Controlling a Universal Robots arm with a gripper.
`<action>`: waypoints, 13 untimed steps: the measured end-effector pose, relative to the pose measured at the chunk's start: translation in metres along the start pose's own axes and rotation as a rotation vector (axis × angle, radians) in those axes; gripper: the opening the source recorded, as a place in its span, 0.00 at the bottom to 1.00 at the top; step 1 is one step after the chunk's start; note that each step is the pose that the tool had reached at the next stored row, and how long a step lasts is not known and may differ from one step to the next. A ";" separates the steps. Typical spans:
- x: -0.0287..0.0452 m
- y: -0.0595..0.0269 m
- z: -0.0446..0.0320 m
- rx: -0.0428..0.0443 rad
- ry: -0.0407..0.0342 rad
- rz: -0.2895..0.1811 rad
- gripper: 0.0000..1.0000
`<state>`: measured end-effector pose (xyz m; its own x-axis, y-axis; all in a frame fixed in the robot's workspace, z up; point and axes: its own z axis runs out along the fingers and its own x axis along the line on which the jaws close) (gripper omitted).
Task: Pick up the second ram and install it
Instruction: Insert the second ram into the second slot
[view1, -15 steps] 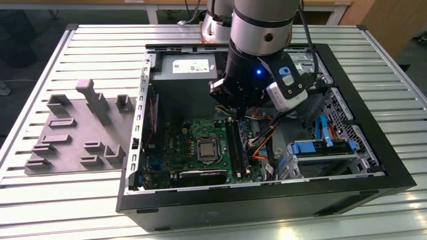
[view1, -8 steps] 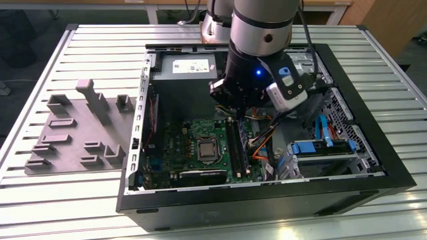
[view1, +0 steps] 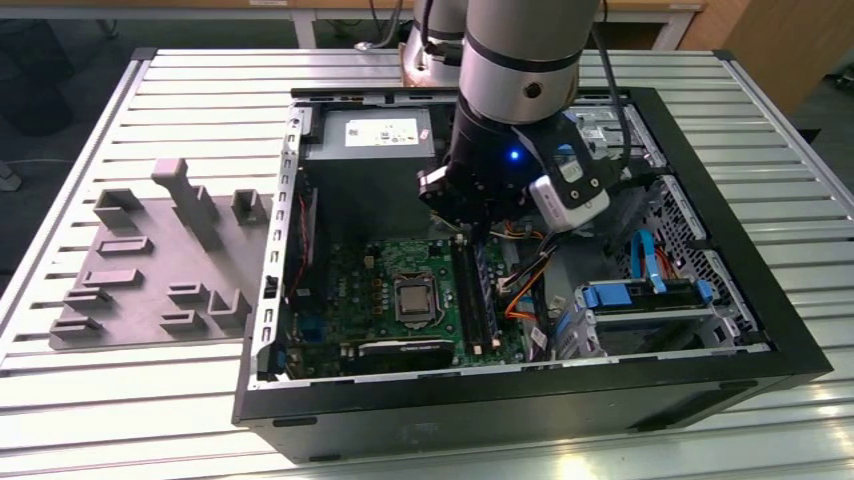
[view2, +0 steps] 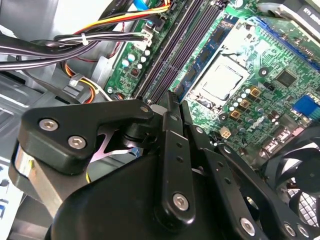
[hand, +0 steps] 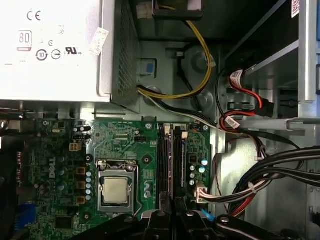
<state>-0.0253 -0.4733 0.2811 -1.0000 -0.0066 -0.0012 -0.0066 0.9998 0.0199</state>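
My gripper (view1: 461, 232) hangs inside the open computer case, low over the far end of the two long black memory slots (view1: 467, 295). In the second wrist view the gripper (view2: 176, 102) has its black fingers (view2: 169, 130) drawn together, tips meeting just short of the slots (view2: 185, 45). In the first wrist view the gripper (hand: 174, 216) lines up with the gap between the slots (hand: 163, 165). The second ram is hidden: I cannot tell a stick apart from the dark slots or between the fingertips.
The grey moulded tray (view1: 134, 290) lies on the slatted table at the exterior view's left. Beside the slots sits the processor socket (hand: 115, 190). The power supply (view1: 374, 130), cable bundles (hand: 260, 175) and a drive cage (view1: 641, 300) crowd the case.
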 end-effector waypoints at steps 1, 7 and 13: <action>0.0000 0.0000 0.0008 0.0000 0.0000 0.000 0.14; 0.0000 -0.0001 0.0050 0.0000 0.0000 0.000 0.14; 0.0000 -0.0002 0.0088 0.0001 0.0000 0.000 0.14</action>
<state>-0.0253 -0.4733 0.2723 -1.0000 -0.0066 -0.0012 -0.0066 0.9998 0.0198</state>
